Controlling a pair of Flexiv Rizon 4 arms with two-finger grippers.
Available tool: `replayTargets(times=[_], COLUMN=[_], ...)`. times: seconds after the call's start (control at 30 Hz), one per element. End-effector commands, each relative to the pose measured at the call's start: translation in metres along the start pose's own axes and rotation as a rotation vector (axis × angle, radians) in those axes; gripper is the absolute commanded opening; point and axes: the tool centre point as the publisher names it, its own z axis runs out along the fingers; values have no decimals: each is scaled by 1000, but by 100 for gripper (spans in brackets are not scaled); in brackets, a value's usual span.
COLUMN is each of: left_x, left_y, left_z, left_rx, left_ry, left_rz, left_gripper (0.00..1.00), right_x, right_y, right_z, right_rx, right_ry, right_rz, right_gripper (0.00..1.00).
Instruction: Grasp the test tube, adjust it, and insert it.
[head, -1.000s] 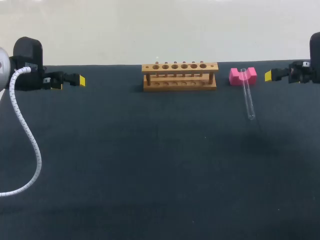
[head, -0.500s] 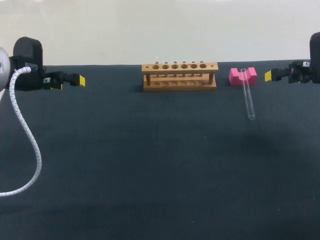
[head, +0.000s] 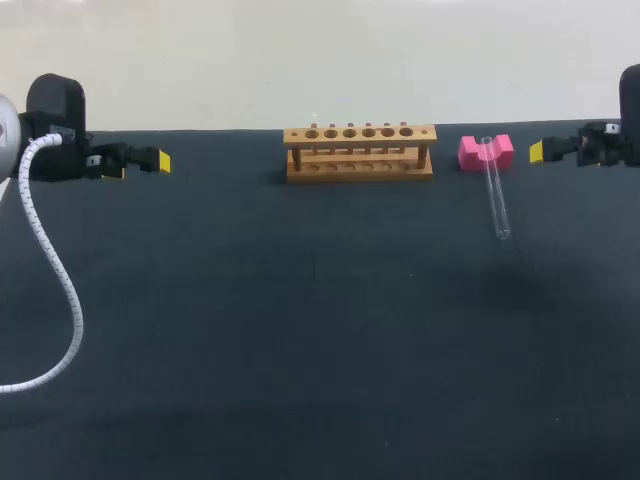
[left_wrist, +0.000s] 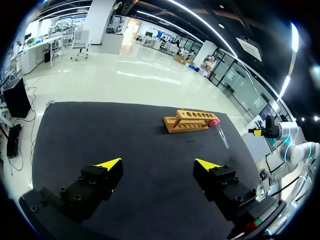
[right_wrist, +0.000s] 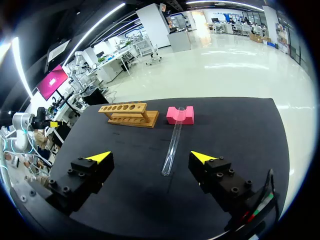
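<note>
A clear glass test tube (head: 496, 196) lies on the black table, its open end propped in the notch of a pink block (head: 486, 152). A wooden rack (head: 359, 152) with a row of holes stands at the back middle, left of the block. My right gripper (head: 540, 151) hangs open at the table's right edge, right of the block; from its wrist the test tube (right_wrist: 172, 147) lies ahead between the spread fingers of the right gripper (right_wrist: 156, 158). My left gripper (head: 160, 162) is open at the far left, with the rack (left_wrist: 190, 121) far ahead of the left gripper (left_wrist: 159, 163).
A white coiled cable (head: 50, 260) hangs from my left arm over the table's left part. The black table (head: 300, 340) stretches wide in front of the rack.
</note>
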Motion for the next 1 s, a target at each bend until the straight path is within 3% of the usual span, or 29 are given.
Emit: replayTargets(times=[0.03, 0.17, 0.33, 0.5, 0.73, 0.8, 1.0], left_x=[0, -2, -7, -19, -30, -30, -37], left_y=[0, 0, 4, 10, 22, 25, 34], left_z=[0, -7, -30, -37, -22, -14, 6], left_rx=[0, 1, 78, 185, 243, 219, 297], left_ry=[0, 2, 0, -69, -148, -157, -187], left_rz=[0, 4, 92, 176, 336, 399, 513], left_gripper=[100, 100, 100, 100, 100, 100, 100], right_x=[0, 0, 0, 0, 0, 0, 0], right_y=[0, 0, 0, 0, 0, 0, 0], right_z=[0, 0, 0, 0, 0, 0, 0], right_rx=[0, 0, 0, 0, 0, 0, 0], right_ry=[0, 0, 0, 0, 0, 0, 0], right_rz=[0, 0, 0, 0, 0, 0, 0], right_gripper=[100, 100, 100, 100, 100, 100, 100])
